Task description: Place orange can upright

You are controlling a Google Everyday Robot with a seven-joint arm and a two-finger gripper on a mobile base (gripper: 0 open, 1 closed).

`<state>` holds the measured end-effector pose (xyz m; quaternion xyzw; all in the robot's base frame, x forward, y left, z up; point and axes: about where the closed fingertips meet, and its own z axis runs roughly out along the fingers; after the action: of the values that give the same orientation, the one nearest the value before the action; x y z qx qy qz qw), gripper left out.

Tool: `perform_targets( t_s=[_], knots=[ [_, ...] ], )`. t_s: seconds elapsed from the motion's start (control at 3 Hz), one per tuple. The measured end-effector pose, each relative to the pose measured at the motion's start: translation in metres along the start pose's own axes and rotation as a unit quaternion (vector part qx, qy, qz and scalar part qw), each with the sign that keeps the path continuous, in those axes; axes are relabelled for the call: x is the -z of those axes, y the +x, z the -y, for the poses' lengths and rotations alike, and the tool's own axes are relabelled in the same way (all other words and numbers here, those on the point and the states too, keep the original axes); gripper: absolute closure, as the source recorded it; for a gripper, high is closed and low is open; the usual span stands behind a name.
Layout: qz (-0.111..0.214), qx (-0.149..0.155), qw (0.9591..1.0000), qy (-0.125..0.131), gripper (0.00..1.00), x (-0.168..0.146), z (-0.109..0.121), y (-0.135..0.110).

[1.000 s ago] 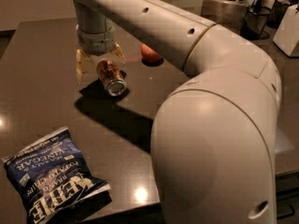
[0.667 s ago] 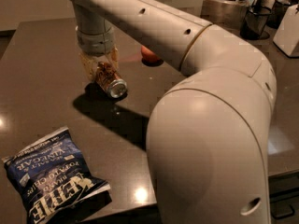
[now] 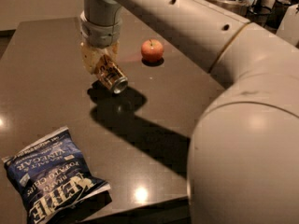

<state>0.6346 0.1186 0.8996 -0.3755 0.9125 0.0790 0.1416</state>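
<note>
The orange can is a slim can with tan mottled sides and a shiny silver end. It hangs tilted above the dark table, silver end pointing down and to the right. My gripper hangs from the grey wrist at the upper left and is shut on the can's upper part. The can casts a shadow on the table just below it. My big white arm fills the right side of the view.
A round orange-red apple with a stem sits on the table to the right of the can. A blue bag of salt and vinegar chips lies at the front left. Containers stand at the back right.
The gripper with the can has lifted and shifted a little right. The can stays tilted in the grip. The apple now shows fully.
</note>
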Motion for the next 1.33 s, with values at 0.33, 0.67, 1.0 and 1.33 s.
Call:
perform_targets(
  t_s=[0.33,0.67,1.0,1.33],
  knots=[
    [0.058,0.011,0.9979,-0.027,1.0,0.021,0.001,0.004],
    [0.153,0.032,0.9856,-0.065,1.0,0.048,0.001,0.018],
    [0.229,0.041,0.9693,-0.08,1.0,0.063,0.009,0.029],
    [0.308,0.044,0.9467,-0.083,1.0,0.078,0.02,0.04]
  ],
)
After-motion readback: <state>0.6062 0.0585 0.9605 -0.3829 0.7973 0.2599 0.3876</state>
